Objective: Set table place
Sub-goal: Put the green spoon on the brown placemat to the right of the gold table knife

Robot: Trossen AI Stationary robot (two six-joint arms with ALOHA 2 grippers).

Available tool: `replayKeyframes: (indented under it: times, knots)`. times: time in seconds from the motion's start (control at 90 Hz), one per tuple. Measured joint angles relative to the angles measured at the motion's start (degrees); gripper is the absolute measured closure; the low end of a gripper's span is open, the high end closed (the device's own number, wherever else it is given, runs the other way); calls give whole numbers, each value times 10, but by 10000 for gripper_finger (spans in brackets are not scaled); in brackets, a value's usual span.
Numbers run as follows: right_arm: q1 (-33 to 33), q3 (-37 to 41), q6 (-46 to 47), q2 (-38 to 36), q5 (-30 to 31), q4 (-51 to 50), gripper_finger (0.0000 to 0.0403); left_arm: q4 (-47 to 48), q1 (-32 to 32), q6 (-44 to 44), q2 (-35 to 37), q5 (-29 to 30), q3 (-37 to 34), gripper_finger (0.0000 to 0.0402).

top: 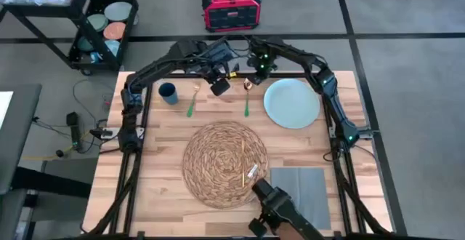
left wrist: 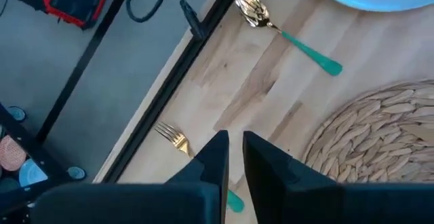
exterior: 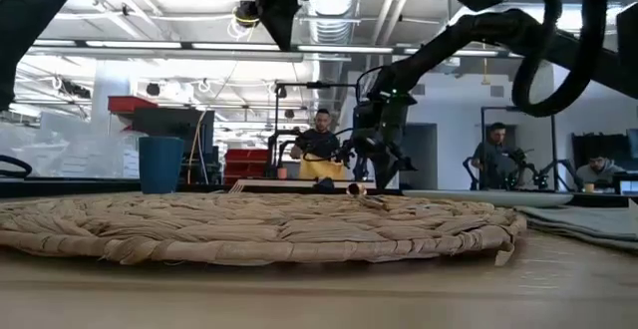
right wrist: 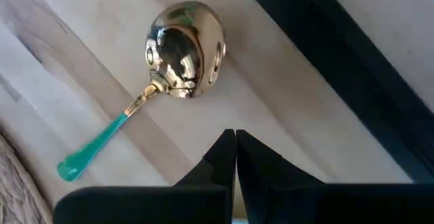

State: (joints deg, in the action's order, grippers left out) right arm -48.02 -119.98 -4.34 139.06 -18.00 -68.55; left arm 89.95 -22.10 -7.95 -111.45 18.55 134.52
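We look down on the light wooden plank surface (top: 160, 167) with its black metal frame. The round woven straw mat (top: 224, 164) lies at its middle, the grey square napkin (top: 299, 189) just beside the mat, toward the right arm's side at the near edge. The pale blue round plate (top: 291, 103) sits near the far edge on the right, and the small dark blue cup (top: 168, 92) stands near the far edge on the left.

Between cup and plate lie two pieces of cutlery, well apart: a gold fork with a green handle (top: 193, 100) and a gold spoon with a green handle (top: 247, 98).

The left hand (top: 219, 86) hovers between fork and spoon, near the far edge. In its wrist view, the dark fingers (left wrist: 215, 157) stand close together with only a narrow gap and nothing between them; the fork (left wrist: 173, 140) lies just beside them, the spoon (left wrist: 285, 32) farther off near the plate's rim (left wrist: 380, 0).

The right hand (top: 253, 71) hangs over the far edge just beyond the spoon's bowl. In its wrist view, its fingers (right wrist: 222, 157) are pressed together, clenched on nothing, and the spoon (right wrist: 180, 44) lies just ahead of the tips, not touching.
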Motion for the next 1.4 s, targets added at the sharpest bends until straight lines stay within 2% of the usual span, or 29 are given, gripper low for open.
replayKeyframes:
  times: [0.167,0.322,0.478,0.611,0.789,0.889,1.033,1.133,1.278,1.4]
  knots:
    - [0,-10,22,12,-8,6,403,1,0,5,24,0,0,373]
    - [6,-75,26,55,-29,-64,403,1,0,0,50,0,0,373]
    - [29,-150,43,87,-40,-70,403,1,1,8,70,1,0,373]
    - [41,-144,75,87,-91,-47,403,1,1,18,81,1,0,373]
    - [47,-151,92,87,-124,-31,403,0,3,34,92,1,0,373]
    - [50,-149,90,66,-115,-35,403,1,3,33,95,1,0,373]
    - [14,-153,69,26,-45,-50,403,1,2,29,99,2,0,373]
    - [-15,-149,34,25,-38,-72,402,1,2,29,98,3,0,373]
    - [-22,-151,-38,20,-40,-57,397,1,2,32,98,3,0,373]
    - [-15,-150,-62,21,-41,-36,373,1,2,36,99,3,0,373]
